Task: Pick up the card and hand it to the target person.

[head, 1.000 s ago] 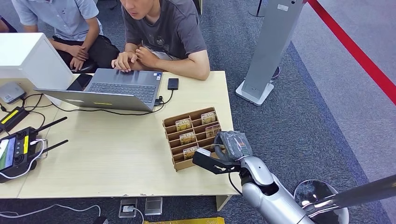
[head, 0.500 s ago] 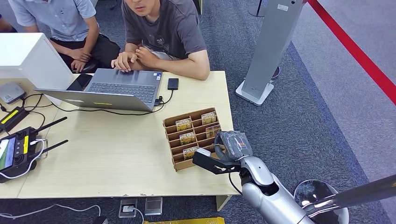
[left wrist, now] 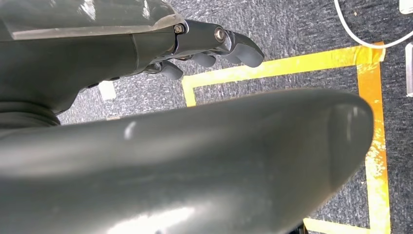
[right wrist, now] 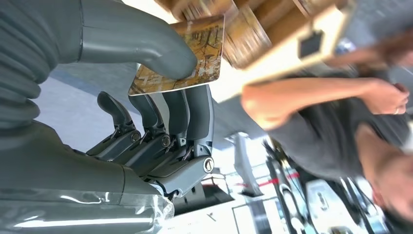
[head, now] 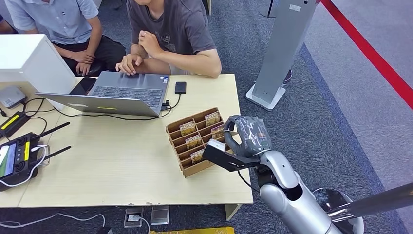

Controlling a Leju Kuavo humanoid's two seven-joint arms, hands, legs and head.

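Note:
My right hand hangs just over the right end of the brown cardboard card rack on the table. In the right wrist view the thumb and fingers pinch a brown patterned card, clear of the rack's slots. Several more cards stand in the rack. A person in a dark grey T-shirt sits across the table, one hand raised, the other on the laptop. My left hand hangs over the carpet, fingers apart from the thumb and holding nothing.
An open laptop and a black phone lie at the far side of the table. A second person in a light blue shirt sits far left. A white box, a controller and cables are on the left. A grey stand rises right of the table.
My right hand has risen and drawn the card up out of the rack. The rack has shifted a little to the left. The person in the dark T-shirt has lifted one hand off the table.

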